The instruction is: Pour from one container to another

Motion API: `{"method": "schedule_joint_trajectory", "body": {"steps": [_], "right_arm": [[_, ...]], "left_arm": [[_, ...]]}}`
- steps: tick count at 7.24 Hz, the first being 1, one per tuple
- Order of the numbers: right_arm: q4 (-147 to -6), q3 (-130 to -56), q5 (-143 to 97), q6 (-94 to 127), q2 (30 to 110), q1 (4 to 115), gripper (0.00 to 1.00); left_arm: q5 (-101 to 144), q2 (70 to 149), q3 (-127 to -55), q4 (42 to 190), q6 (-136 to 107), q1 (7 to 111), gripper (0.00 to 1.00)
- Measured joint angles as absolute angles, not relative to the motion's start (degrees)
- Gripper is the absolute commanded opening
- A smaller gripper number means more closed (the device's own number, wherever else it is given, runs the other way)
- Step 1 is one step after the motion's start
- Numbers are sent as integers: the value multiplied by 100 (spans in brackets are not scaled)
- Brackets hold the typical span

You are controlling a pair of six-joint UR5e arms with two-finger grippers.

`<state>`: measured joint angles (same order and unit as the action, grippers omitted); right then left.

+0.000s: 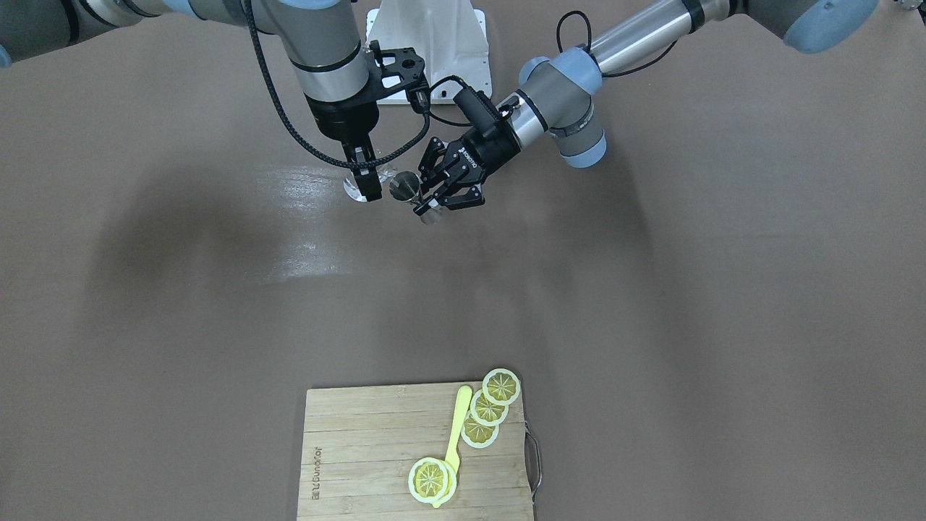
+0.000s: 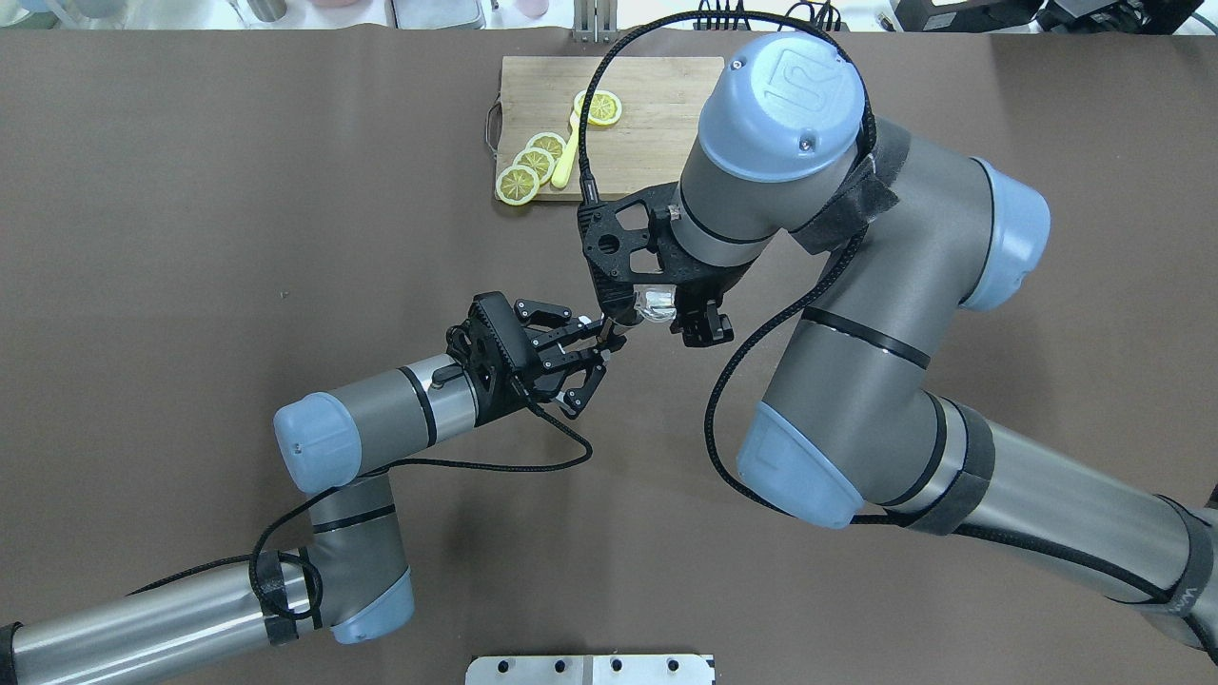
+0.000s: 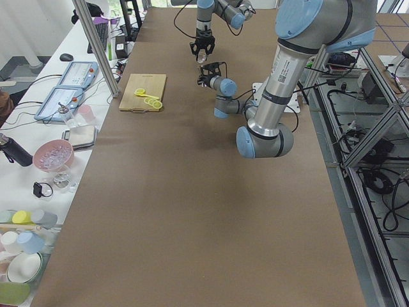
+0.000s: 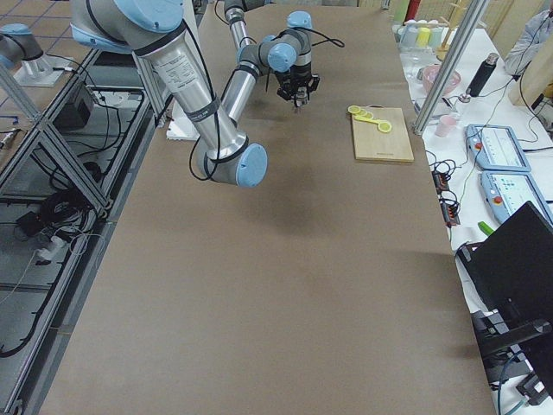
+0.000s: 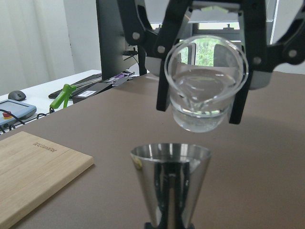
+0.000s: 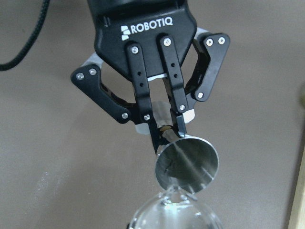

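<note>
Clear glass (image 5: 206, 86), which I judge light, slick and breakable, pinched by its sides in my right gripper (image 5: 199, 107), tipped just above the rigid metal jigger (image 5: 170, 186), clamped at its waist in my left gripper (image 6: 167, 131).

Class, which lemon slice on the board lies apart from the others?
The slice nearest the board's logo, overlapping the yellow utensil's end; the other three overlap in a row.

A brown mat (image 3: 192, 211) covers the long table, with glare pooling at upper centre of the front view. A white side bench (image 3: 16, 198) runs down the left edge, behind an aluminium post (image 3: 96, 45); daylight fills a window (image 5: 209, 47)
</note>
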<state>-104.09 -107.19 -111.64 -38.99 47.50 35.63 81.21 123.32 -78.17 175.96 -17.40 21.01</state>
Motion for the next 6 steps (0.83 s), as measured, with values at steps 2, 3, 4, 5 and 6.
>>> {"method": "schedule_joint_trajectory", "body": {"steps": [2, 3, 4, 5, 6], "right_arm": [[-10448, -10684, -11160, -3902, 4691, 3545, 0], [-10457, -10664, -11156, -3902, 4673, 3539, 0], [-10463, -10637, -11150, -3902, 4656, 3533, 0], [-10481, -10622, -11136, -3902, 4650, 3529, 0], [-10527, -10602, -11111, -3902, 4630, 3527, 0]], "left_arm": [[8121, 12332, -7815, 17596, -1740, 2101, 0], [8121, 12331, -7814, 17596, -1740, 2101, 0], [8121, 12331, -7815, 17596, -1740, 2101, 0], [8121, 12331, -7816, 17596, -1740, 2101, 0], [8121, 12331, -7816, 17596, -1740, 2101, 0]]}}
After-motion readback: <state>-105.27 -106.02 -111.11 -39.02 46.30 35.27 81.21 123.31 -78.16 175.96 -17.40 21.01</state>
